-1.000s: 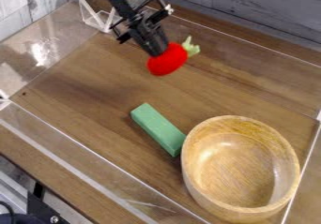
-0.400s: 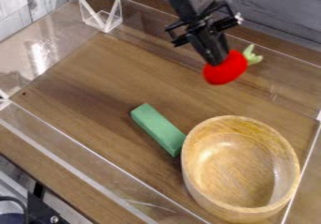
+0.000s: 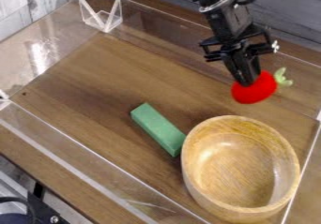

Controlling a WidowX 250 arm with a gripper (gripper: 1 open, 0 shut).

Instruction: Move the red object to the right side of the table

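Note:
The red object (image 3: 254,88) is a small round red toy fruit with a green stem on its right side. It sits low over the right part of the brown wood-grain table (image 3: 100,82), just above the wooden bowl. My black gripper (image 3: 243,73) comes down from the top of the view and is shut on the fruit's upper left side. The fingertips are partly hidden against the fruit. I cannot tell whether the fruit touches the tabletop.
A round light wooden bowl (image 3: 239,167) fills the near right corner. A flat green block (image 3: 158,128) lies just left of it. Low clear acrylic walls (image 3: 75,186) border the table, with a small clear stand (image 3: 100,14) at the back left.
The gripper has carried the red fruit from the back middle of the table toward the right and nearer side, dropping a little lower. The bowl and green block have stayed put.

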